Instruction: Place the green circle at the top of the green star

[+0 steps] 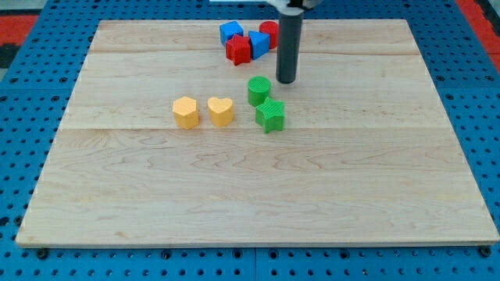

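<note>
The green circle [258, 90] stands just above and slightly left of the green star [270, 115], the two nearly touching, a little above the board's middle. My tip [286, 80] rests on the board just to the upper right of the green circle, a small gap apart from it. The dark rod rises from there to the view's top.
A yellow hexagon [185, 112] and a yellow heart [220, 111] sit left of the green blocks. A cluster of a blue block [230, 32], a red block [238, 49], another blue block [258, 43] and a red one [269, 33] lies near the wooden board's [258, 195] top edge, left of the rod.
</note>
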Motion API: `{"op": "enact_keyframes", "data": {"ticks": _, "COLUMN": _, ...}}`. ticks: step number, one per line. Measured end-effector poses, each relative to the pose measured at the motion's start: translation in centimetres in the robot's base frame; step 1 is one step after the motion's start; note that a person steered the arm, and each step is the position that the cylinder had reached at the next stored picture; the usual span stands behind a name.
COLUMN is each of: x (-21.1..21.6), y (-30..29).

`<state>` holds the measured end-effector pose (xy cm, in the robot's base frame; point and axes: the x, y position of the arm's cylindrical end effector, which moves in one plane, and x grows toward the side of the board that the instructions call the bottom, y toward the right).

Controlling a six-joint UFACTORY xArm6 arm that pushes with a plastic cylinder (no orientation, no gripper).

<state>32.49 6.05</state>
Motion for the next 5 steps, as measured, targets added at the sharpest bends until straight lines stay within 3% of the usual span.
{"op": "enact_keyframes", "data": {"ticks": 1, "x": -1.2, "y": -7.2}}
{"op": "enact_keyframes", "data": {"ticks": 2, "x": 1.5, "y": -11.3}}
{"op": "enact_keyframes", "data": {"ticks": 5, "x": 5.8, "y": -7.5}}
